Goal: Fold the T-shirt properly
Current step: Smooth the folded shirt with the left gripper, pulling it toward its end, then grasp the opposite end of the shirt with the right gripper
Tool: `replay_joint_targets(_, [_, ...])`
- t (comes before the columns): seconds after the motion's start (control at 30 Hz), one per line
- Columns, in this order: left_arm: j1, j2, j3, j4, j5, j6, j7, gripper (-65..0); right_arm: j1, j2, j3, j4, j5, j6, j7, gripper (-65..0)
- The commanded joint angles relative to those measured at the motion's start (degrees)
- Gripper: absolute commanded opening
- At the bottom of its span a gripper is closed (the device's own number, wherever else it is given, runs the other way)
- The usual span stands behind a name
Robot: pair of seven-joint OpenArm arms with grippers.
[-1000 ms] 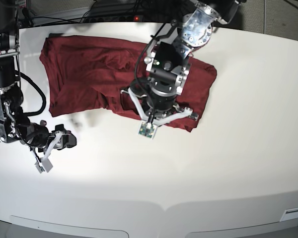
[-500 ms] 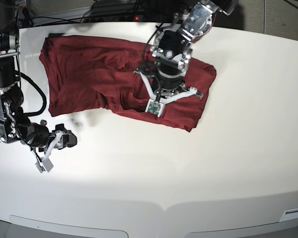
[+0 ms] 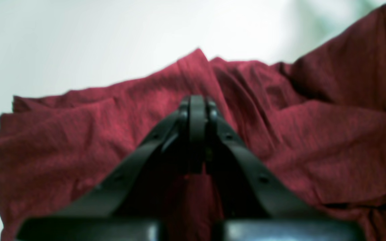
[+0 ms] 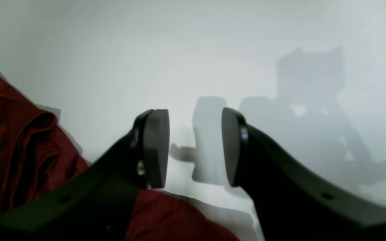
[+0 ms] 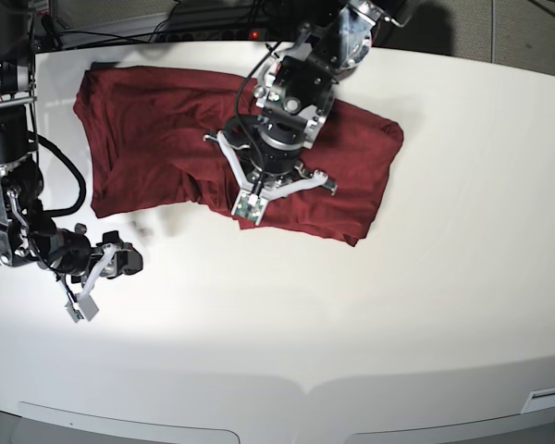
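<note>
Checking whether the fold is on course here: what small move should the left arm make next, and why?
Probably carry the pinched fabric a little further across the T-shirt. The left hand is shut, apparently pinching a raised fold of cloth, the shirt lies rumpled rather than squared, and the right hand is open over bare table, holding nothing.

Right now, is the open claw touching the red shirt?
Apart. The right wrist view shows the right gripper open over bare table, the T-shirt off to its side.
</note>
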Motion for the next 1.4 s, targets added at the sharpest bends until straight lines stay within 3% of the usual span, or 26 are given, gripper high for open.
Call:
replay_joint_targets(0.0, [-1.01, 0.72, 0.04, 0.87, 1.81, -0.02, -1.05, -65.0, 1.73, 1.11, 0.44, 0.85, 1.11, 0.3, 1.25, -38.9])
replay_joint_targets(0.1, [-1.25, 0.42, -0.35, 0.92, 6.99, 2.1, 1.84, -65.0, 1.73, 1.09, 0.44, 0.85, 1.09, 0.3, 0.85, -38.9])
replay_joint_targets(0.23, [-0.55, -3.04, -2.29, 0.9, 6.54, 1.7, 4.11, -65.0, 1.73, 1.09, 0.44, 0.85, 1.11, 0.3, 0.85, -38.9])
replay_joint_targets(0.33, [-0.11, -7.5, -3.39, 0.87, 3.98, 2.23, 2.73, -65.0, 1.73, 1.09, 0.44, 0.85, 1.11, 0.3, 0.85, -38.9])
replay_joint_targets(0.43, [-0.24, -11.06, -5.51, 0.87, 1.4, 6.12, 2.4, -65.0, 1.73, 1.07, 0.44, 0.85, 1.14, 0.3, 0.87, -38.9])
replay_joint_targets(0.57, [-0.13, -15.8, -8.83, 0.87, -3.56, 6.45, 3.56, -65.0, 1.73, 0.96, 0.44, 0.85, 1.14, 0.3, 0.83, -38.9])
replay_joint_targets(0.8, [0.07, -21.2, -10.8, 0.9, -5.01, 8.9, 6.67, -65.0, 1.7, 1.05, 0.44, 0.85, 2.05, 0.3, -1.31, -38.9])
replay_joint_targets(0.9, [0.04, -21.62, -10.78, 1.25, -7.56, 8.79, 5.01, -65.0, 1.75, 1.11, 0.44, 0.87, 7.26, 0.3, -8.13, -38.9])
replay_joint_targets(1.1, [-0.07, -21.64, -10.8, 8.44, -9.53, 8.55, 1.11, -65.0, 3.39, 1.11, 0.44, 0.87, 20.7, 0.3, -32.5, -38.9])
replay_joint_targets(1.17, [-0.17, -21.64, -10.8, 11.37, -9.53, 8.52, 1.05, -65.0, 4.02, 1.11, 0.44, 0.87, 26.71, 0.3, -38.16, -38.9])
replay_joint_targets(1.3, [-0.13, -21.64, -10.8, 14.21, -9.51, 8.52, 1.09, -63.9, 4.39, 1.01, 0.44, 0.85, 34.14, 0.3, -41.22, -38.9])
replay_joint_targets(1.37, [-0.11, -21.66, -10.8, 14.19, -9.51, 8.52, 1.11, -51.5, 4.37, 0.92, 0.44, 0.85, 34.1, 0.3, -41.62, -38.9])
